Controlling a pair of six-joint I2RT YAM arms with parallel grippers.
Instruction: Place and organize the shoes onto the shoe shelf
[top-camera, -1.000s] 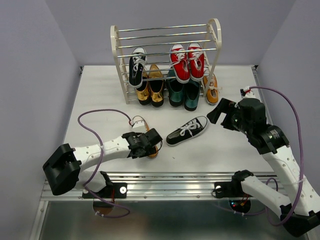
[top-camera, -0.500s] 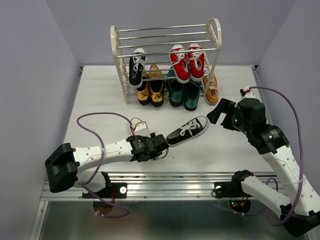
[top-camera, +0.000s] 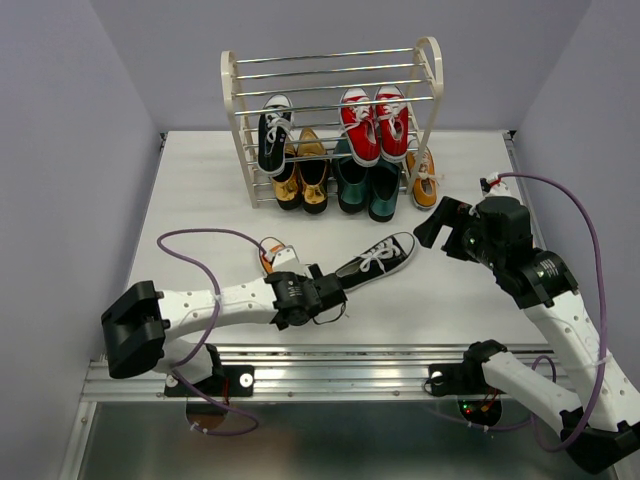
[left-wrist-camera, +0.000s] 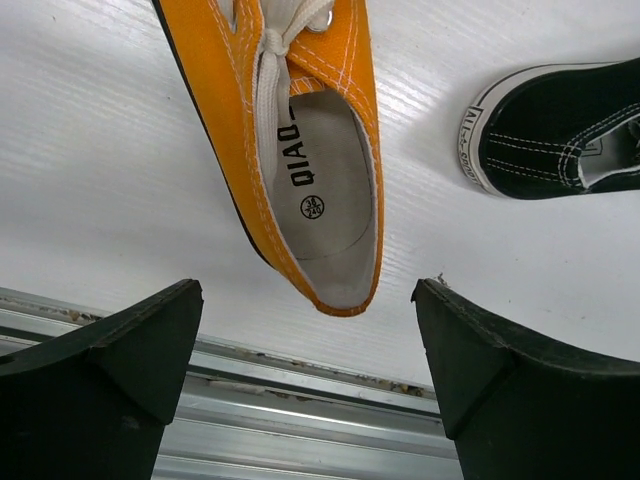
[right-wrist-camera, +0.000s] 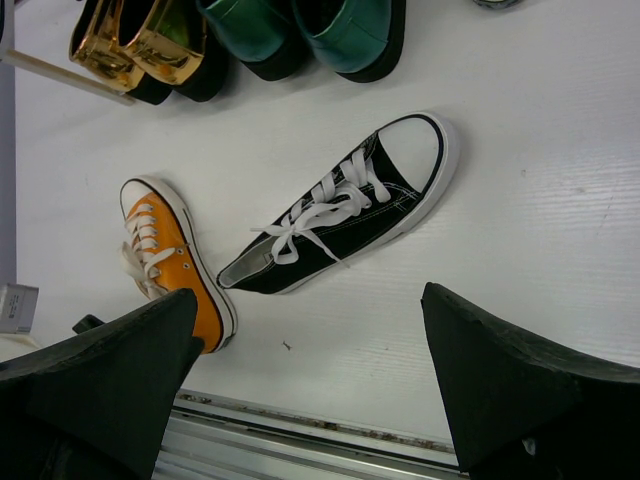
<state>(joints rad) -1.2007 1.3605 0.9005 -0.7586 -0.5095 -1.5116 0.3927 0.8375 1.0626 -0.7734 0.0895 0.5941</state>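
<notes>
An orange sneaker (left-wrist-camera: 300, 150) lies flat on the table, its heel just ahead of my left gripper (left-wrist-camera: 305, 340), which is open and empty near the front rail. In the top view the left gripper (top-camera: 325, 300) sits between the orange sneaker (top-camera: 273, 251) and the heel of a loose black sneaker (top-camera: 377, 261). My right gripper (top-camera: 440, 225) is open and empty, above and to the right of the black sneaker (right-wrist-camera: 350, 205). The cream shoe shelf (top-camera: 430, 70) holds two red sneakers (top-camera: 375, 122) and one black sneaker (top-camera: 273, 135). A second orange sneaker (top-camera: 424, 178) stands at its lower right.
A glossy gold pair (top-camera: 300, 180) and a glossy dark green pair (top-camera: 365, 185) stand on the bottom of the shelf. A metal rail (top-camera: 340, 365) runs along the table's front edge. Purple cables loop beside both arms.
My left gripper has moved slightly right, near the black sneaker. The right arm has not moved.
</notes>
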